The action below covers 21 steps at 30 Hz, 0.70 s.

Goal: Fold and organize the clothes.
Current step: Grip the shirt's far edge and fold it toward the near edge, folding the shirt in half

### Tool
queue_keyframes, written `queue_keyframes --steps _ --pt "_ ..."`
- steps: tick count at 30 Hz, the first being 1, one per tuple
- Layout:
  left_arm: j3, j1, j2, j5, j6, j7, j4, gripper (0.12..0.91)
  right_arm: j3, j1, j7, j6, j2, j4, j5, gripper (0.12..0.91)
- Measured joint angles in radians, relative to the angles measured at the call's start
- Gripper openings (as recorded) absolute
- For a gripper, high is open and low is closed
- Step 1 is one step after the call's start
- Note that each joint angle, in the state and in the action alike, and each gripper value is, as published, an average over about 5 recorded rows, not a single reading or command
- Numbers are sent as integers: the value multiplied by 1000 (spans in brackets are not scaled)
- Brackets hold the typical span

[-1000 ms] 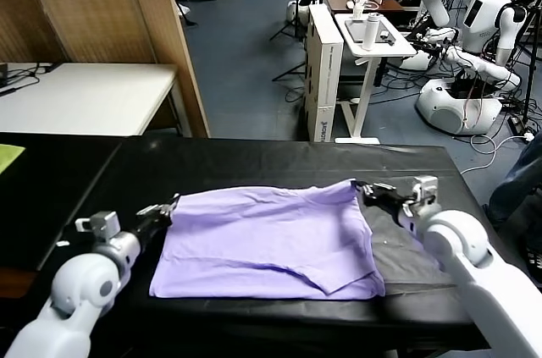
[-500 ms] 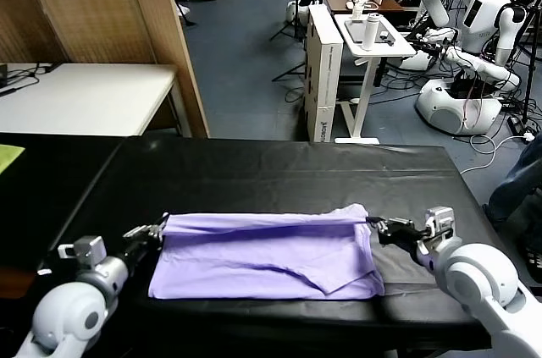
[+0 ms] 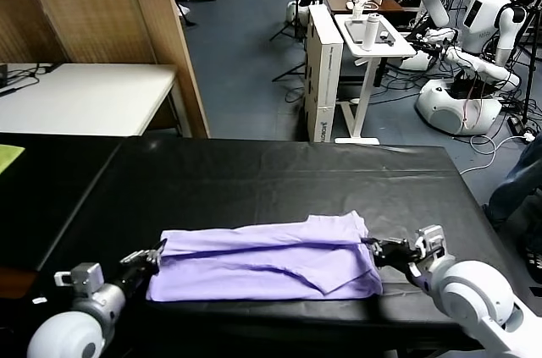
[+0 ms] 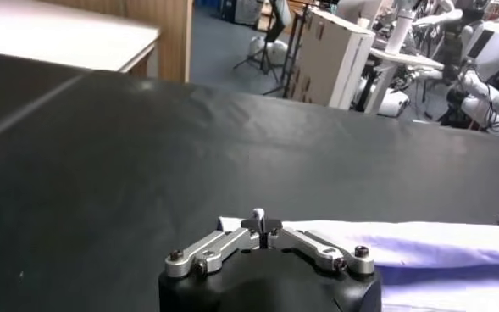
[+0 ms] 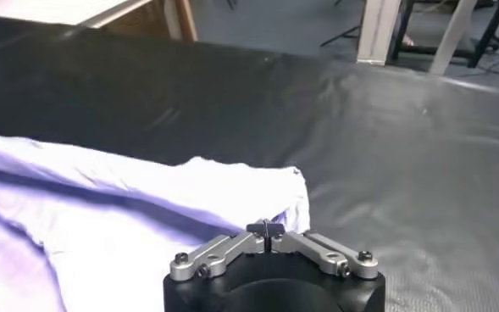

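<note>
The clothes, one lavender T-shirt [image 3: 271, 261], lie as a flat band across the near part of the black table [image 3: 279, 172], the far edge doubled over toward me. My left gripper [image 3: 159, 250] is shut on the shirt's left corner; in the left wrist view a sliver of fabric shows between the closed tips of the left gripper [image 4: 258, 219], with the shirt [image 4: 401, 254] stretching off to the side. At the right corner my right gripper [image 3: 369, 245] is shut on the cloth. The right wrist view has the right gripper [image 5: 267, 229] closed at the hem of the shirt [image 5: 130, 229].
A yellow-green cloth [image 3: 8, 155] lies at the far left edge. Behind the black table stand a white table [image 3: 85, 96], a wooden partition [image 3: 93, 2], a white cart [image 3: 364, 36] and other robots [image 3: 474, 36].
Both grippers have drawn back toward the table's near edge, dragging the shirt's far edge with them. The shirt now lies as a narrower band, closer to me.
</note>
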Motion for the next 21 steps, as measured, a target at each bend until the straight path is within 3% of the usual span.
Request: queue_keyframes --steps 9,14,17,21 --pt "-5 29 -12 32 -26 5 -6 157 -21 0 -6 0 9 -10 -10 138" --pt "-1 55 -32 45 -24 -23 -21 162 -23 1 -7 0 10 2 -9 150" --pt "4 71 -49 59 -21 -42 -31 238 -13 -2 -6 0 9 16 -3 253" --pt "3 93 -70 76 -20 -55 -43 467 7 -10 -5 0 7 36 14 507"
